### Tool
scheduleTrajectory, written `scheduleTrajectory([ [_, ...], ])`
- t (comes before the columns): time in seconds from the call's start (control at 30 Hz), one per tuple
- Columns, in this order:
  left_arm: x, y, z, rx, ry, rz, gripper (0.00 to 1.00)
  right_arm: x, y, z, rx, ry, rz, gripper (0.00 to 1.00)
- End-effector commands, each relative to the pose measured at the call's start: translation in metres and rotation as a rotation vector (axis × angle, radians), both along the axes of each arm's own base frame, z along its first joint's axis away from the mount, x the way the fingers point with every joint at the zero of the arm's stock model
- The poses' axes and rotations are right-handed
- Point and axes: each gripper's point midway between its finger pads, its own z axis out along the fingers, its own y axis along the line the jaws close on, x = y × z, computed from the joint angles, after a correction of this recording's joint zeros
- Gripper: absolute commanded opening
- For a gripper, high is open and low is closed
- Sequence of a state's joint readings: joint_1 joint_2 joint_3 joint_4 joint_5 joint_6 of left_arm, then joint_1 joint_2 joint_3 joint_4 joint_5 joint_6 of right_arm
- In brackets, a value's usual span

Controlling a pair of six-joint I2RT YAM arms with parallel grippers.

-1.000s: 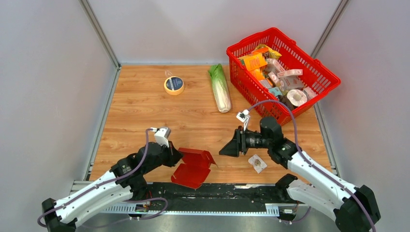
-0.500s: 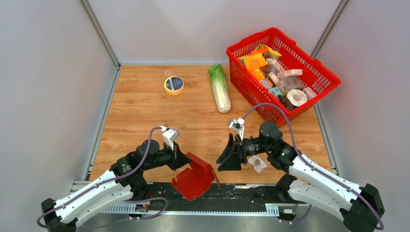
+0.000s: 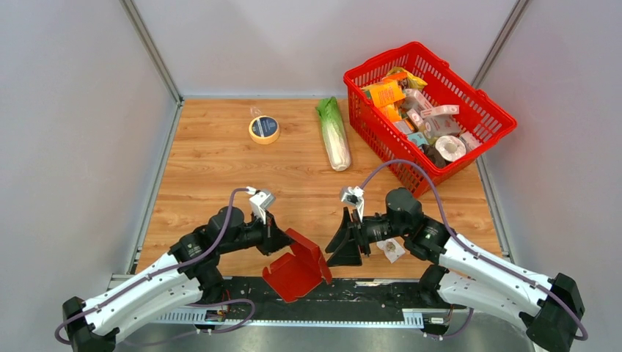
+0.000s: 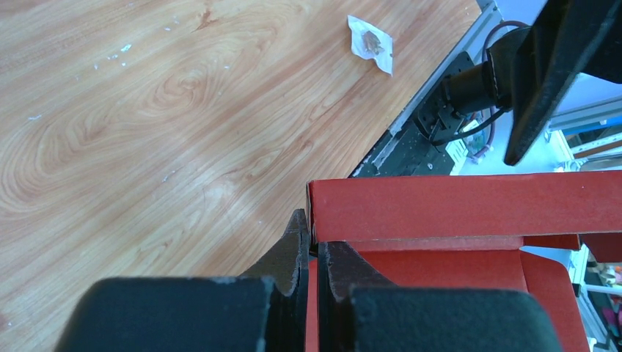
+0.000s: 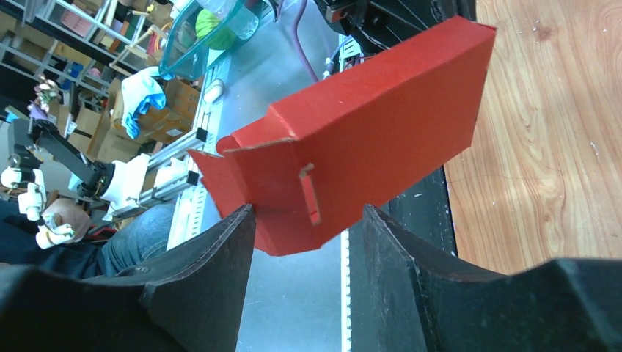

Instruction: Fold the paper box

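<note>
Between the pinched jaws of the left gripper, the paper box has tipped up; the right gripper, jaws moderately apart, has closed in, ready to fold.

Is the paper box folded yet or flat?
Partly folded: the paper box has one panel upright, other flaps spread, with the left claw shut on its edge.

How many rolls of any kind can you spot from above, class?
2: a yellow tape roll on the table, far left, and a white roll in the red basket. Others may be buried there.
</note>
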State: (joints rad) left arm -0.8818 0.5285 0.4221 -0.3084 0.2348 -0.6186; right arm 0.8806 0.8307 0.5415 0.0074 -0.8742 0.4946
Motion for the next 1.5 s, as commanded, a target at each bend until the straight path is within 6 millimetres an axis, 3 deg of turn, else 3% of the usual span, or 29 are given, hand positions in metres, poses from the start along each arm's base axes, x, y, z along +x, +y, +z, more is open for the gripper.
scheduleTrajectory([
  [0.0,0.008,-0.007,0.023,-0.051,-0.011,0.02,0.0,0.004,0.01,0.025,0.051,-0.105,-0.015,0.59],
  [0.27,0.015,-0.007,0.025,-0.054,0.037,0.083,0.0,0.019,0.016,0.012,-0.024,-0.117,-0.126,0.57],
  [0.53,0.02,0.001,0.023,-0.029,0.069,0.152,0.0,0.033,0.019,0.005,-0.061,-0.154,-0.245,0.43],
  [0.6,0.024,0.005,0.022,-0.016,0.074,0.187,0.0,0.044,0.019,0.002,-0.086,-0.165,-0.321,0.4],
  [1.07,0.035,0.018,0.017,0.029,0.102,0.303,0.0,0.074,0.029,-0.017,-0.223,-0.181,-0.499,0.35],
  [1.23,0.045,0.035,0.008,0.114,0.116,0.414,0.0,0.106,0.022,-0.033,-0.367,-0.229,-0.709,0.29],
  [1.47,0.057,0.053,0.008,0.172,0.112,0.543,0.0,0.12,0.027,-0.045,-0.472,-0.284,-0.832,0.25],
])
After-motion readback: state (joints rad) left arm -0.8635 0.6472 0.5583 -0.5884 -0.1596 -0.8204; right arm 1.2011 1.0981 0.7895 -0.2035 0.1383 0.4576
